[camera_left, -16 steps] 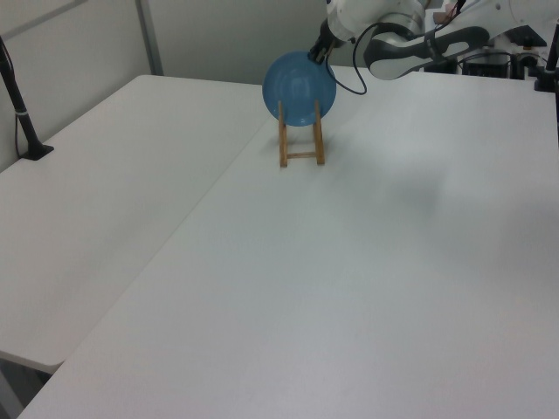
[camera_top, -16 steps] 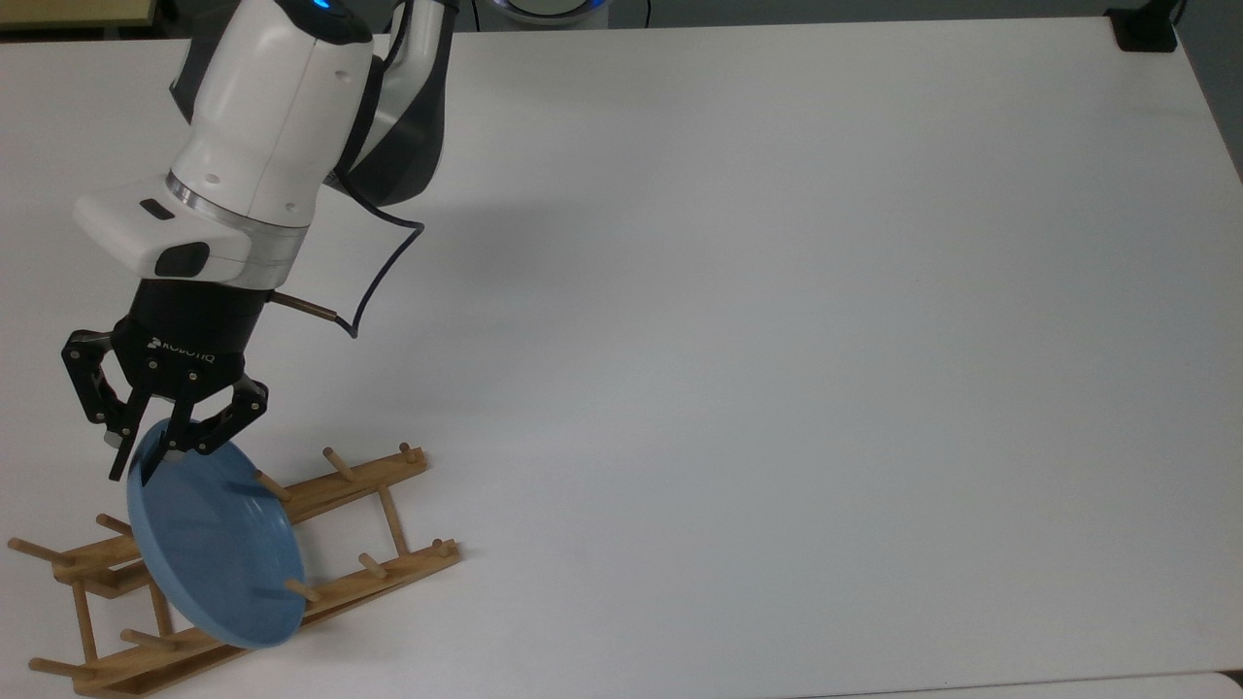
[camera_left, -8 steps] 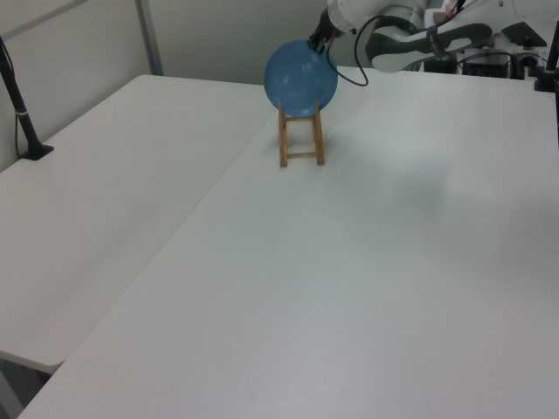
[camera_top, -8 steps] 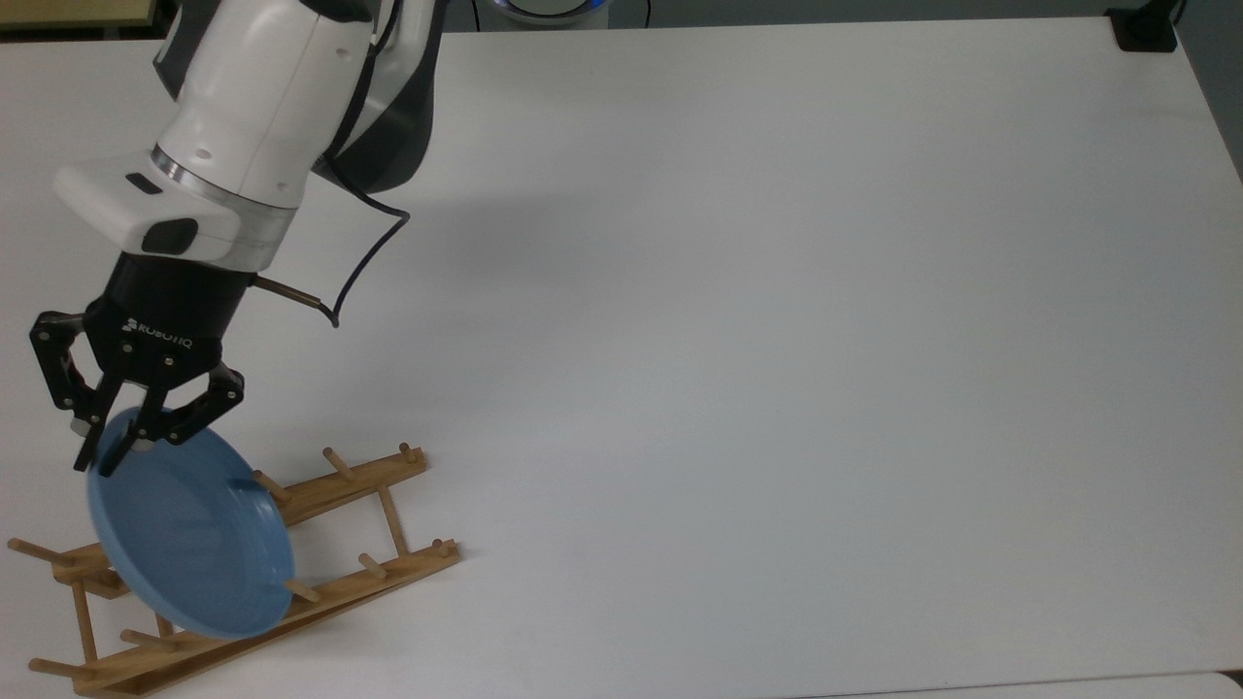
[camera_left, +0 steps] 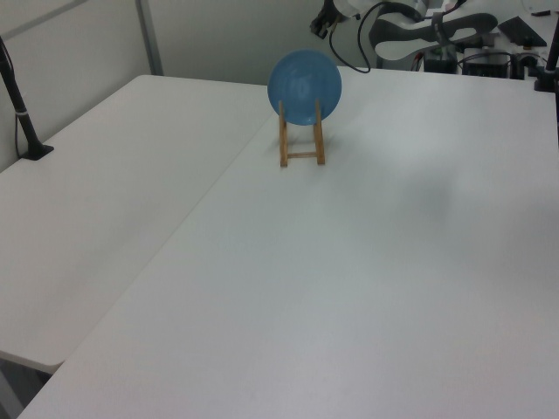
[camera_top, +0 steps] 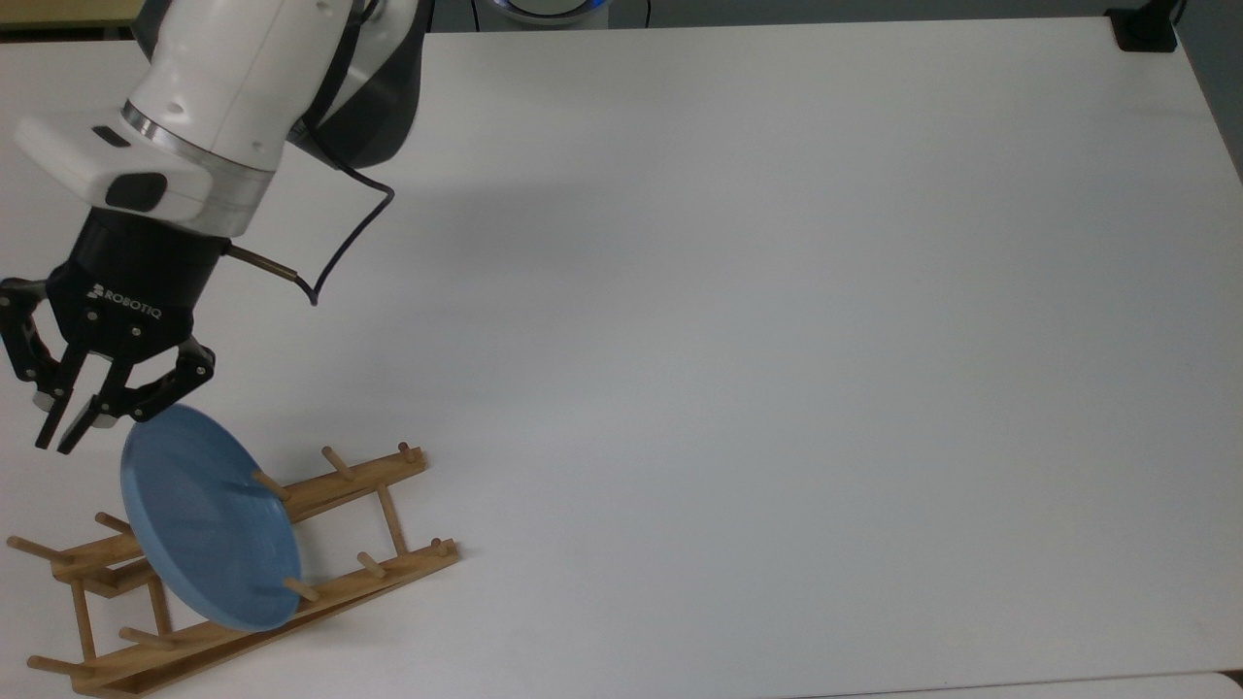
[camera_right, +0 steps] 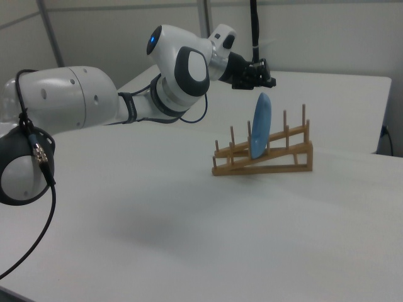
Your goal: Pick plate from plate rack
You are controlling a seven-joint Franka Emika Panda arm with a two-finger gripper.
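The light-blue plate (camera_top: 209, 519) stands on edge between the pegs of the wooden plate rack (camera_top: 340, 482), near the top view's lower left corner. My gripper (camera_top: 60, 439) hangs just up and left of the plate's rim in the top view, apart from it, shut with nothing between its fingers. In the right view the gripper (camera_right: 261, 80) is a little above the top edge of the plate (camera_right: 259, 126), which leans in the rack (camera_right: 277, 160). The left view shows the plate (camera_left: 304, 74) face on over the rack (camera_left: 301, 155), with the gripper (camera_left: 321, 26) above it.
The white table (camera_top: 777, 388) stretches wide to the top view's right of the rack. A black clamp (camera_top: 1146, 29) sits at its far right corner. A black pole (camera_left: 22, 113) stands at the left view's left edge. The arm (camera_right: 94, 107) reaches in from the right view's left.
The gripper rose and moved toward the top view's left. It held the plate's rim earlier; the plate is now out of its fingers and rests back in the rack.
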